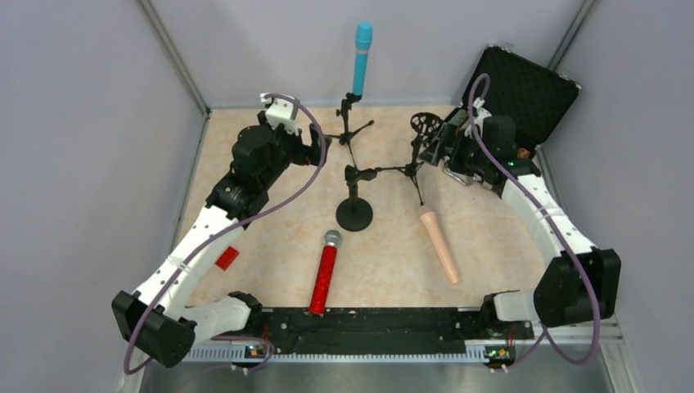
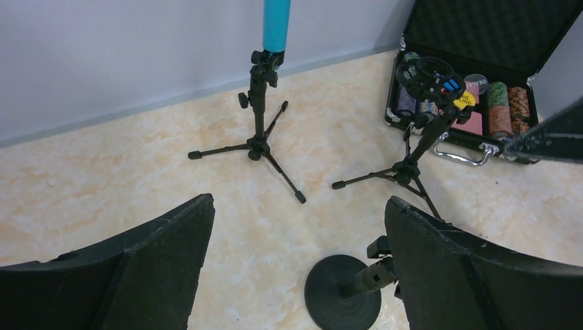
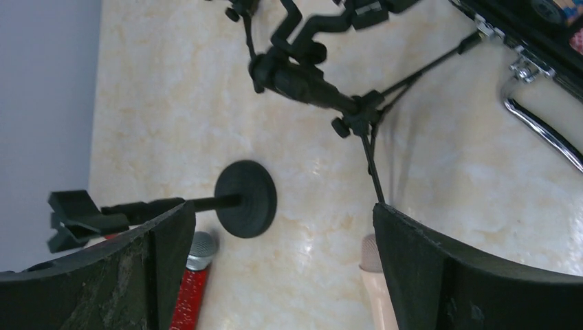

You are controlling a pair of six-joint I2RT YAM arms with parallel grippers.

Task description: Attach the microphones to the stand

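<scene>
**One mic is up, two lie on the table**

The teal mic (image 1: 362, 47) stands straight up in the clip of a tripod stand (image 1: 350, 123) at the far middle of the table (image 1: 385, 270). It is the only mic on a stand.

The red mic (image 1: 325, 274) lies flat on the table in the near middle. Its silver head points to the far side, close to the round-foot stand (image 1: 354, 214). The peach mic (image 1: 439, 243) lies flat to the right of the red one, well apart from it. Its far end is by a leg of the second tripod stand (image 1: 417, 160), which has a round ring holder on top.

The left pincer (image 2: 299, 206) is wide open and holds nothing. It hangs over the table on the far left and looks at both tripod stands, with the round-foot stand just below it.

The right pincer (image 3: 282, 213) is wide open too, and holds nothing. It hangs on the far right, just beside the second tripod stand. Between its fingers you can see the round-foot stand, the head of the red mic and one end of the peach mic.

A black case (image 1: 524, 90) stands open in the far right corner, with round chips inside. A small red block (image 1: 227, 259) lies on the left side of the table, by the left arm.
</scene>
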